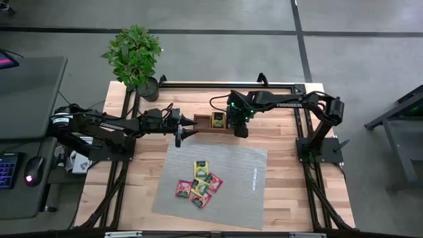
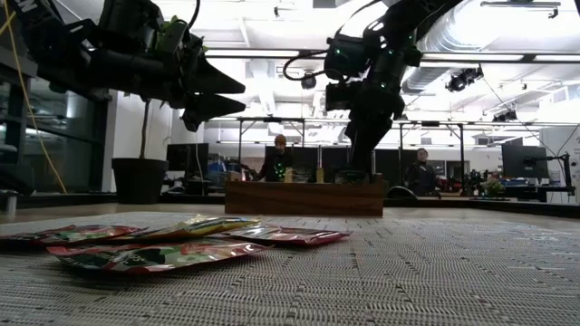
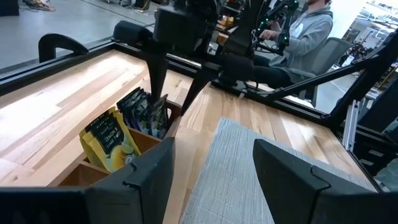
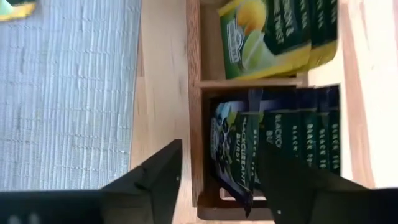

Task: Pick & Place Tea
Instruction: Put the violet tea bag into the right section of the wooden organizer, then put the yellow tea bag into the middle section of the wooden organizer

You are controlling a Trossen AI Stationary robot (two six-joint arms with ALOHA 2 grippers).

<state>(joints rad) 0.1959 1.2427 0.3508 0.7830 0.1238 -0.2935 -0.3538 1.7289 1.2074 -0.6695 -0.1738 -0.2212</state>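
Five or six tea sachets (image 1: 199, 184), red, yellow and green, lie in a loose overlapping cluster on the grey mat (image 1: 244, 178), well apart from both grippers. More tea stands upright in the wooden tray (image 1: 201, 127) at the mat's far edge: yellow-green sachets (image 4: 273, 34) in one compartment, dark sachets (image 4: 280, 146) in the end compartment beside it.

Right gripper (image 1: 239, 127) is over the tray's end compartment, fingers spread apart and straddling the dark sachets; nothing is pinched between them. In the left wrist view its fingertips sit at the tops of those dark packets.

Left gripper (image 1: 180, 134) hangs above the tray's other end at the mat's edge, released, nothing held. Low view shows it raised off the surface.

Surface: light wooden table (image 1: 142, 178) with black frame rails, mat in the middle. Potted plant (image 1: 135, 56) at the far left corner. Beyond the table, an office space with desks and monitors; a person in a grey top (image 3: 305, 28) sits behind.
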